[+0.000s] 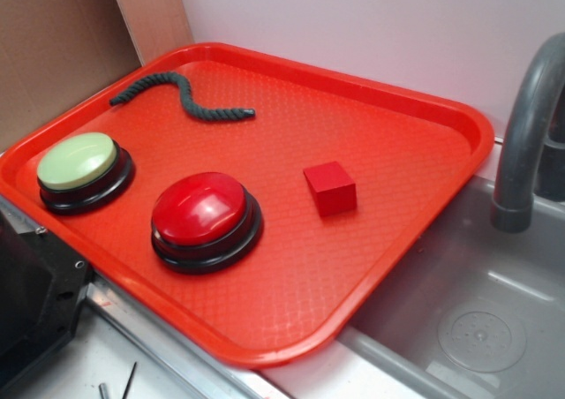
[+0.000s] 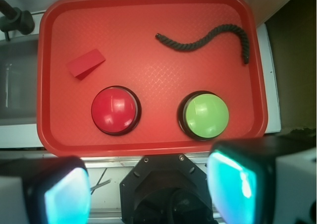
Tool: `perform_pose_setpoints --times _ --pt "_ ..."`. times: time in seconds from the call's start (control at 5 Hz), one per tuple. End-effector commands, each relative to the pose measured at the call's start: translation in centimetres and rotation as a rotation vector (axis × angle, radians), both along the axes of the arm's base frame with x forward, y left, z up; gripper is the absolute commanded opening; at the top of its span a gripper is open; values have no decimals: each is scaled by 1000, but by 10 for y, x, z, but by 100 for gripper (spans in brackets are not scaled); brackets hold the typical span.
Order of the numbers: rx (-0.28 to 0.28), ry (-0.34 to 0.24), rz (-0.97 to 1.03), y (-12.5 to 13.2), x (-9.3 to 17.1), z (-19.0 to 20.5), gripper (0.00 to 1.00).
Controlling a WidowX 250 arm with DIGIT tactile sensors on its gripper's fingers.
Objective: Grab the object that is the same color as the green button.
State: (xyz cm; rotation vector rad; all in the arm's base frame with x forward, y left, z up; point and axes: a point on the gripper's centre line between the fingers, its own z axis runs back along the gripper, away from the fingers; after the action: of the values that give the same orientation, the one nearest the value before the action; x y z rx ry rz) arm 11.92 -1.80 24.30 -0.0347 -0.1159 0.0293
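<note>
A dark green twisted rope (image 1: 181,94) (image 2: 208,39) lies wavy at the far corner of the red tray (image 1: 397,90) (image 2: 148,6). The green button (image 1: 79,165) (image 2: 206,115), pale green dome on a black base, sits near the tray's front edge. My gripper (image 2: 151,194) hangs high above the robot base, outside the tray's near rim, open with nothing between its glowing cyan pads (image 2: 233,184). The gripper does not show in the exterior view.
A red-domed button (image 1: 205,215) (image 2: 114,110) sits beside the green one. A small red cube (image 1: 330,188) (image 2: 85,63) lies further along the tray. A grey sink (image 1: 468,311) with a faucet (image 1: 525,125) adjoins the tray. The black robot base (image 2: 163,189) is below me.
</note>
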Motion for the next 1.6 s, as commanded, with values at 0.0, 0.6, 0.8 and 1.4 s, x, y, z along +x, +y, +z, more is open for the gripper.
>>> perform_pose_setpoints --times 0.0,0.6,0.8,1.4 --pt "0 0 0 0 0 0 100" --pt "-61 -66 578 35 50 -46 100" --pt "-51 -82 719 48 66 -64 100" --pt "-67 -153 1148 101 136 -157 100"
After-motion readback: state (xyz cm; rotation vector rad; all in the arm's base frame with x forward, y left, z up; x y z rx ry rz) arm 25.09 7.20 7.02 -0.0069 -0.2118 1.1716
